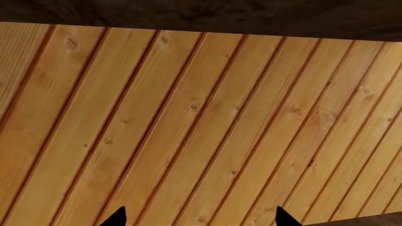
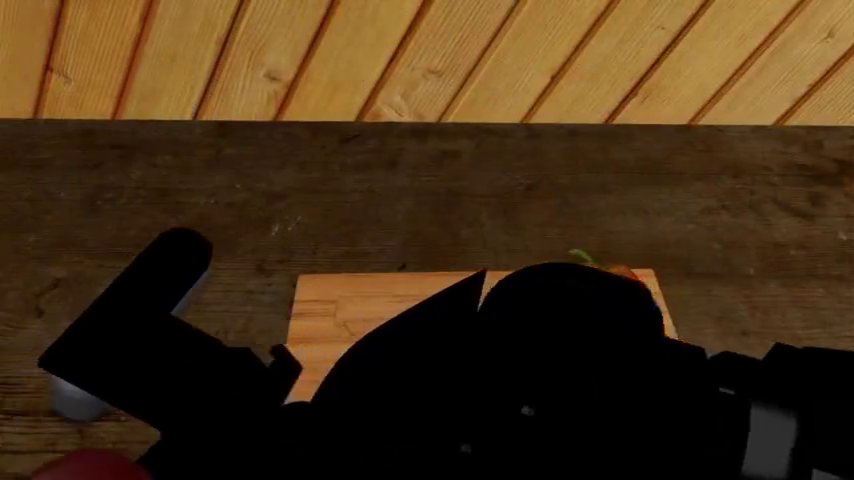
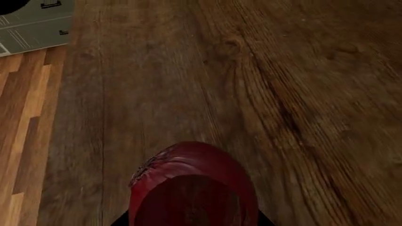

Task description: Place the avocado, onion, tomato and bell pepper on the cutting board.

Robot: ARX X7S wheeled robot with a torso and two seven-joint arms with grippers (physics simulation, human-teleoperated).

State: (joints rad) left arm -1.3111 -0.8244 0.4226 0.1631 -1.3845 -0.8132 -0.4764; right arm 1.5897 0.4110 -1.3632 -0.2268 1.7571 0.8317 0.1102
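From my left wrist camera, I see pine wall planks (image 1: 207, 127) with knots and dark grooves running diagonally, and a strip of dark counter edge (image 1: 201, 16) beyond them. Only two black fingertip points of the left jaws (image 1: 201, 217) show, set wide apart with nothing between them.

From the head camera, the counter (image 2: 427, 190) is dark, rough-grained wood with its far edge meeting the plank wall. The light-wood cutting board (image 2: 350, 305) lies near me, mostly covered by my black right arm (image 2: 561, 380), bent across it. A sliver of red with a green stem, the bell pepper (image 2: 617, 270), peeks out at the board's far edge. My right arm angles outward beside the board.

From the right wrist camera, the purple-red onion (image 3: 191, 188), round and glossy with a dry papery patch, sits between the right jaws (image 3: 191, 219), which appear closed on it. Open weathered counter stretches ahead; one side edge drops to the striped floor.
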